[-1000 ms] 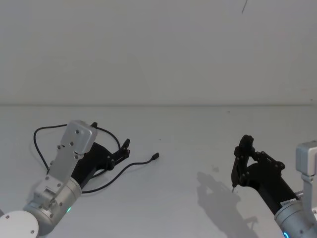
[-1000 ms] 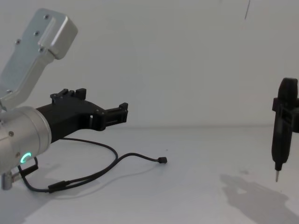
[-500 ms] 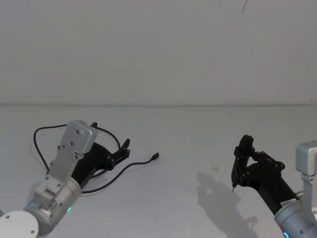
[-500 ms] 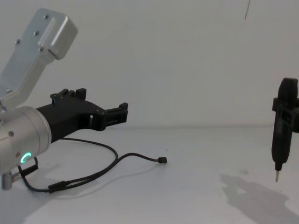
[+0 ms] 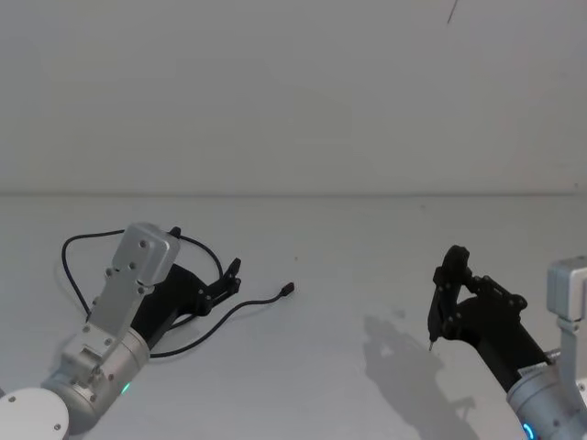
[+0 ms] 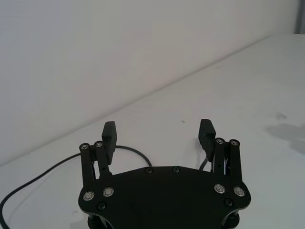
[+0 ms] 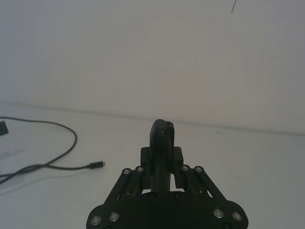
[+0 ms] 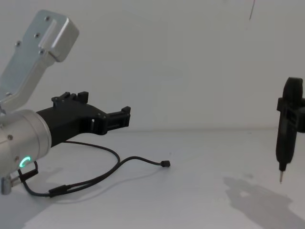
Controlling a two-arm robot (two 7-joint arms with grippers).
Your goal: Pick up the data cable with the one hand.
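Hidden: data cable (image 5: 288,291) partly behind left arm (image 5: 128,286).
Look: thin, black, slack.
Left end effector (image 5: 235,274): open, above it.
Right end effector (image 5: 448,273): clamping short tool (image 8: 283,152).

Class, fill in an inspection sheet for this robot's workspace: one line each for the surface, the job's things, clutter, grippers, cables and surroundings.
Surface: white table, bare apart from the cable; arm shadows on the right.
Job's things: data cable lies loose in a loop on the left, its small plug free on the table.
Clutter: nothing seen.
Grippers: left gripper open, raised over the cable's loop, not touching it. Right gripper shut on a short black tool, held above the table on the right, silver tip down.
Cables: the data cable.
Surroundings: plain white wall with a thin dark mark near the top.
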